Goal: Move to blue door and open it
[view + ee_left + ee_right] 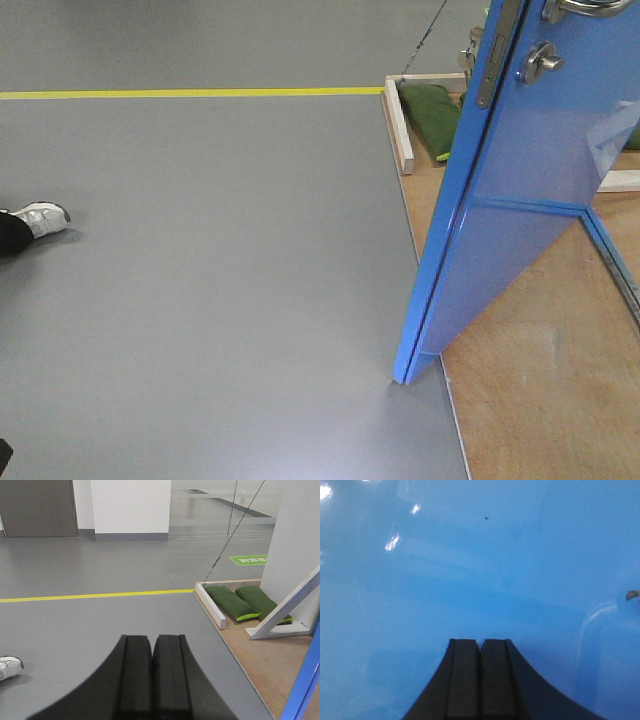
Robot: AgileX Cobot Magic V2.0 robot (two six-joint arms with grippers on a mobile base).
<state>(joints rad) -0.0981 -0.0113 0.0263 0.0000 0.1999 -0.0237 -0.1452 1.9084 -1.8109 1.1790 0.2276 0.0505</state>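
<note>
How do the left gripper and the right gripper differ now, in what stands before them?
The left gripper faces open grey floor with a yellow line; the right gripper faces the blue door, which fills its view. The left gripper sees only the door's edge, off to the side; the right gripper seems close to the panel, though contact cannot be told. Both are black, jaws shut, holding nothing.

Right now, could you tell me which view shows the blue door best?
The exterior front-facing view: it shows the blue door with its edge, lever handle, round lock and latch plate. The right wrist view shows only glossy blue panel; the left wrist view, a sliver at lower right.
</note>
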